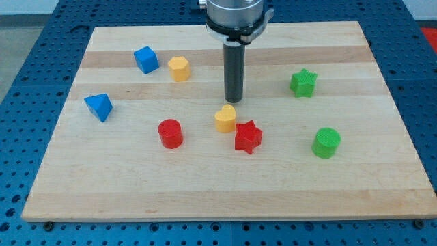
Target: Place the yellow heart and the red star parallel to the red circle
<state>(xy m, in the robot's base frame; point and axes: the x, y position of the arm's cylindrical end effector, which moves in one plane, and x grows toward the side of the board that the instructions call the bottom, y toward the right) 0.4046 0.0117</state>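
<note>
The yellow heart lies near the board's middle. The red star sits just to its lower right, touching or almost touching it. The red circle stands to the left of the heart, with a gap between them. My tip is just above the yellow heart, at its upper right edge, very close to it or touching it.
A blue cube and a yellow hexagon are at the upper left. A blue triangle is at the left. A green star and a green circle are at the right. The wooden board has edges all round.
</note>
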